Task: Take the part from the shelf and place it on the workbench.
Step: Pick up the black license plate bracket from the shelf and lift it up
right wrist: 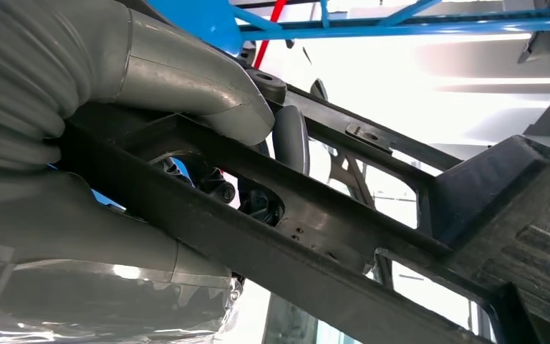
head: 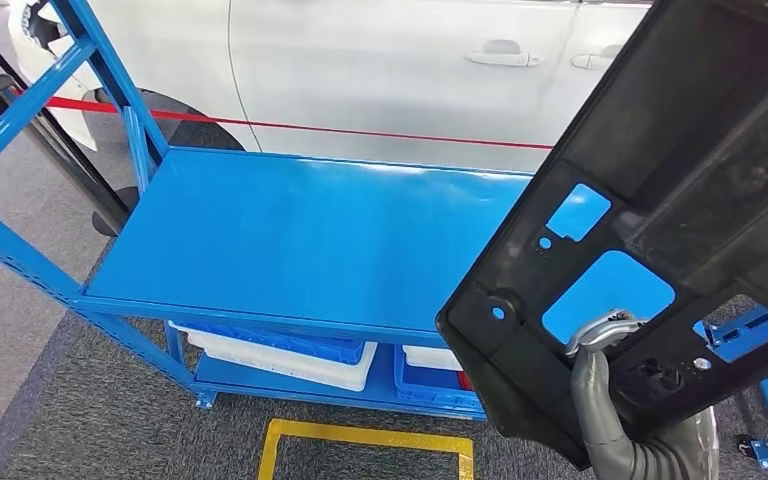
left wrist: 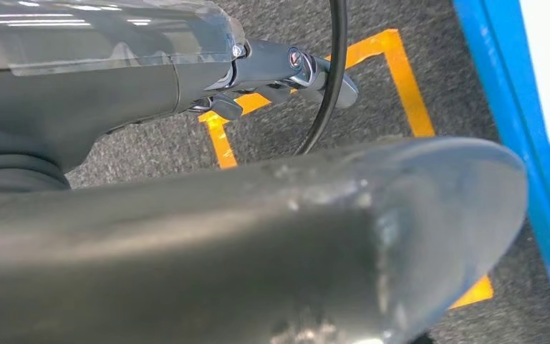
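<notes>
From the head view, the right hand (head: 610,345) comes up from the lower right and grips a large black plastic part (head: 660,180), its fingers hooked through one of the part's cut-out openings; the part is held tilted in the air, in front of and over the right end of the blue shelf (head: 290,240), whose top deck shows through the cut-outs. White and blue bins (head: 290,355) sit on the shelf's lower level, a yellow tape square (head: 365,440) marks the grey carpet in front of it, and a white car (head: 380,60) stands behind a red barrier line (head: 360,130). In the left wrist view, the left hand (left wrist: 286,72) hangs over the carpet near the yellow tape square (left wrist: 394,79), its fingers loosely bent with nothing in them; the hand is open. A black cable (left wrist: 333,79) crosses in front of it. In the right wrist view, the right hand (right wrist: 150,93) is clenched around a bar of the black part (right wrist: 372,244), thumb pressing on one side and dark fingers wrapped on the other.
</notes>
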